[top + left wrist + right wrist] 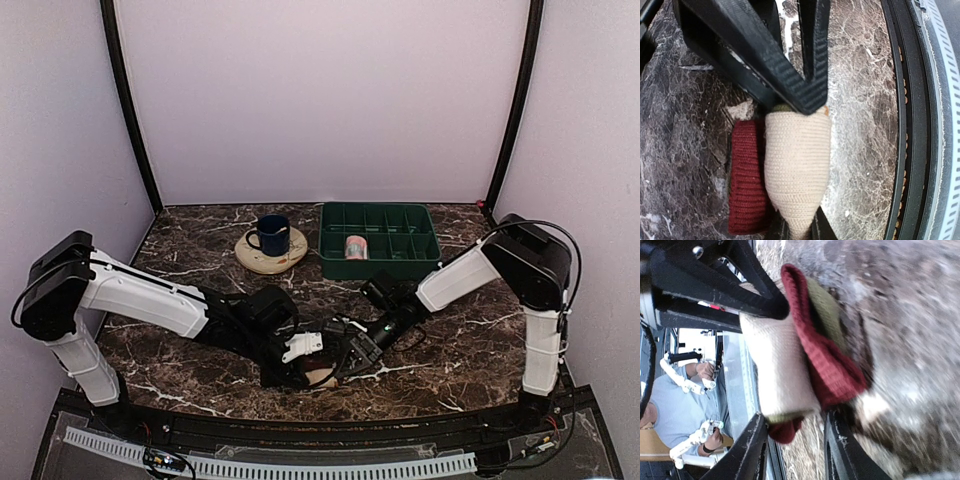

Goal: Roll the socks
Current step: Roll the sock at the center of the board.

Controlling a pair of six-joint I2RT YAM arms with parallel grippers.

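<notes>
Cream sock (797,170), bunched into a thick bundle with a maroon ribbed part along one side and a strip of olive green showing at one end, rests on the dark marbled bench (470,340) at its near middle, between the two arms. From the left, the white left arm reaches in low over the bench. The left tool (807,102) has its fingers pressed together into a narrow V, pinching one end of the bundle. At the other end the right tool (795,425) stands spread, one finger on each side of the maroon tip and neither visibly squeezing it. Farther back, well apart from the bundle, a dark blue mug (270,233) stands upright on a round tan coaster (292,260). Just to its right, a green tray (380,268) with a grid of compartments holds the pink sock (356,247), a small roll in a near compartment left of the tray's middle.
</notes>
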